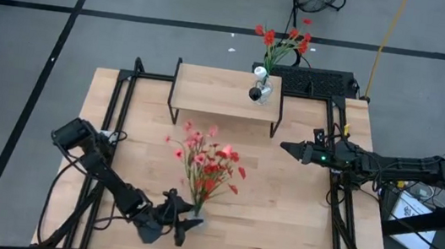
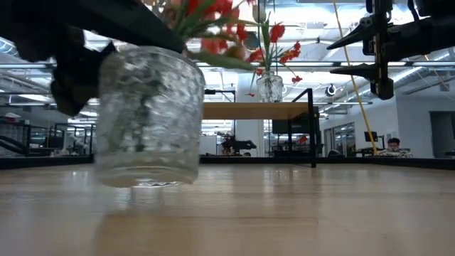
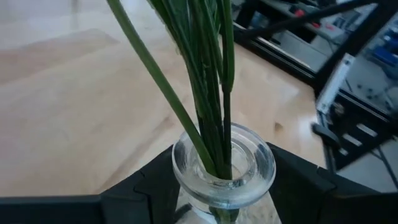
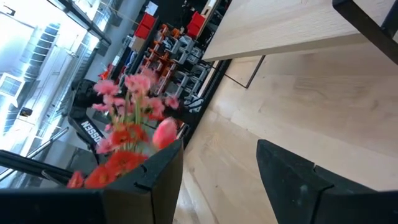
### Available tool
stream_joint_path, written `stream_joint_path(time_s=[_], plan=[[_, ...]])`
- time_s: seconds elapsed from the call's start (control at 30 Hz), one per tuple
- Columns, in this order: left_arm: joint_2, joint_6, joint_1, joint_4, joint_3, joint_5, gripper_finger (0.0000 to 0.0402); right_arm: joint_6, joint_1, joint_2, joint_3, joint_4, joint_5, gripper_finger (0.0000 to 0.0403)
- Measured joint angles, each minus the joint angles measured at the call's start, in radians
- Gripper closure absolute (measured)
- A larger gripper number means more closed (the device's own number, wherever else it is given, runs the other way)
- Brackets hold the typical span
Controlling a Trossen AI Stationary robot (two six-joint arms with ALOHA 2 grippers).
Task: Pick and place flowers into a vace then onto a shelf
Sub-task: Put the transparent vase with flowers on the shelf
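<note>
A clear glass vase [image 2: 149, 114] holds the flowers [image 1: 205, 163], red and pink blossoms on long green stalks [image 3: 205, 81], near the table's front edge. My left gripper [image 1: 185, 222] is shut on the vase just under its rim. My right gripper [image 1: 288, 147] hangs open above the table's right side, beside the shelf [image 1: 218, 90], with nothing between its fingers [image 4: 155, 180]. A second glass vase [image 1: 263, 89] with red flowers [image 1: 284, 40] stands on the shelf's right end. My left gripper pinches the vase's neck [image 3: 224, 180] between its two fingers [image 3: 143, 186], just below the thick round rim. The fingers come nearly level from the table's left. The vase is close to upright; I cannot tell whether its base [image 2: 146, 181] rests on the table.
The shelf's left and middle top [image 2: 234, 110] is bare board on thin black legs. Black frame rails [image 1: 118, 112] run along the table's left and right sides. Open tabletop [image 1: 280, 208] lies between the held vase and the right arm.
</note>
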Motion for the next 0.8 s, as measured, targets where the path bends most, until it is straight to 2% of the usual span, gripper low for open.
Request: stream_joint_path(time_s=[0.23, 0.57, 0.8], plan=[[-0.049, 0.016, 0.044, -0.016, 0.001, -0.003, 0.0197, -0.004, 0.004, 0.0, 0.0, 0.0, -0.005, 0.0206], [-0.284, 0.1, 0.199, -0.175, 0.002, -0.025, 0.0197, -0.055, 0.025, -0.001, 0.0, 0.0, -0.007, 0.0206], [-0.455, 0.276, 0.333, -0.266, 0.002, -0.146, 0.0197, -0.146, 0.024, 0.0, 0.0, 0.0, -0.006, 0.0206]])
